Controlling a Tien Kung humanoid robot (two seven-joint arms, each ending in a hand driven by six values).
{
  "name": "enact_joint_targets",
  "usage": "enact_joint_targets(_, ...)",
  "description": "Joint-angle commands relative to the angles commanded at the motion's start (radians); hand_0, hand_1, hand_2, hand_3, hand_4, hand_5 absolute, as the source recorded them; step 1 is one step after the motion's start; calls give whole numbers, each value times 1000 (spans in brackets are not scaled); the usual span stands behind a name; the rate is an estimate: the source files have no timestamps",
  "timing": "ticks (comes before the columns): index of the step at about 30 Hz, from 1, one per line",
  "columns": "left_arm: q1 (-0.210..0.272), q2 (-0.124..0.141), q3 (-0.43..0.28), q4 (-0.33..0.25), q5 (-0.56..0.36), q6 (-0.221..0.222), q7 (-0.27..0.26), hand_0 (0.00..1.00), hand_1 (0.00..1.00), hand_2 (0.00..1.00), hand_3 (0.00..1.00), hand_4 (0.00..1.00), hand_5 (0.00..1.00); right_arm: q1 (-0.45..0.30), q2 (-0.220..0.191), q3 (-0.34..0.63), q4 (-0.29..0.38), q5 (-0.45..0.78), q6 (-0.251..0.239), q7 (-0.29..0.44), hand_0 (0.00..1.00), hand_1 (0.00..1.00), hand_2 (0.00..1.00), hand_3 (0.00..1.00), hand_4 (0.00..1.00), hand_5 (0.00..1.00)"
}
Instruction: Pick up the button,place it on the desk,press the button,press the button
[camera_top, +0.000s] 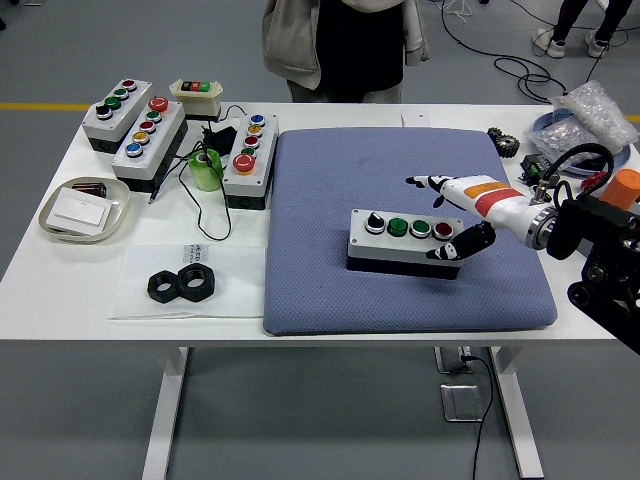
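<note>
Grey button box (knob, two green, one red) in right hand's grasp.

Bystanders around the blue mat

On the white surface we see a blue quilted mat, three grey multi-button control boxes at far left, a green tape roll, a shallow beige tray, two black hex nuts, an orange cylinder, a clear plastic bag, and a person standing at the far side.
</note>
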Motion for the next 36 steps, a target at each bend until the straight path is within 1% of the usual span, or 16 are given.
enact_joint_targets(1,0,0,-1,0,1,0,0,745,783,854,772,549,998,0,0,0,-1,0,1,0,992,872,998,998,952,32)
enact_joint_targets(2,1,0,-2,0,2,0,1,744,782,856,772,548,998,-2,-1,0,-2,1,1,0,998,932,998,998,958,27)
enact_joint_targets(6,4,-1,-6,0,9,0,3,744,782,856,772,548,998,-20,-12,19,13,12,-5,-3,998,932,998,998,958,27)
enact_joint_targets(7,4,-1,-6,0,10,0,3,744,782,856,772,548,998,-30,-19,34,32,19,-20,-2,998,932,998,998,958,27)
enact_joint_targets(8,4,-1,-6,0,10,0,3,746,783,856,773,548,998,-36,-24,44,44,24,-29,-4,998,902,987,998,942,65)
enact_joint_targets(12,6,0,-8,1,15,-1,4,746,783,856,773,548,998,-74,-63,110,145,44,-127,-58,998,902,987,998,942,65)
enact_joint_targets(13,6,0,-9,1,15,-1,4,746,783,856,773,548,998,-78,-69,118,162,41,-144,-64,998,902,987,998,942,65)
enact_joint_targets(14,7,0,-10,1,17,-1,4,747,782,856,772,549,998,-83,-77,124,180,45,-159,-79,624,338,384,998,714,2)
enact_joint_targets(18,10,0,-14,1,23,-2,6,747,782,856,772,549,998,-93,-98,126,211,66,-192,-119,624,338,384,998,714,2)
enact_joint_targets(19,11,0,-16,1,26,-2,7,747,782,856,772,549,998,-98,-106,122,214,83,-191,-123,624,338,384,998,714,2)
enact_joint_targets(20,12,0,-16,1,27,-3,8,747,782,856,772,548,998,-101,-110,121,215,90,-190,-123,346,95,218,872,640,2)
enact_joint_targets(25,16,0,-16,1,26,-3,7,747,782,856,772,548,998,-124,-126,106,216,94,-126,-135,346,95,218,872,640,2)
enact_joint_targets(26,16,1,-16,1,27,-3,7,747,782,856,773,548,998,-129,-127,102,215,87,-103,-143,307,53,196,816,523,2)
enact_joint_targets(31,12,1,-13,1,22,-4,5,747,782,856,773,548,998,-135,-130,93,215,70,-48,-162,307,53,196,816,523,2)
enact_joint_targets(32,12,1,-12,1,21,-4,5,747,782,856,772,549,998,-135,-130,93,215,69,-44,-164,257,12,156,785,536,2)
enact_joint_targets(36,8,2,-8,1,14,-4,3,747,782,856,772,549,998,-134,-131,92,215,63,-26,-172,257,12,156,785,536,2)
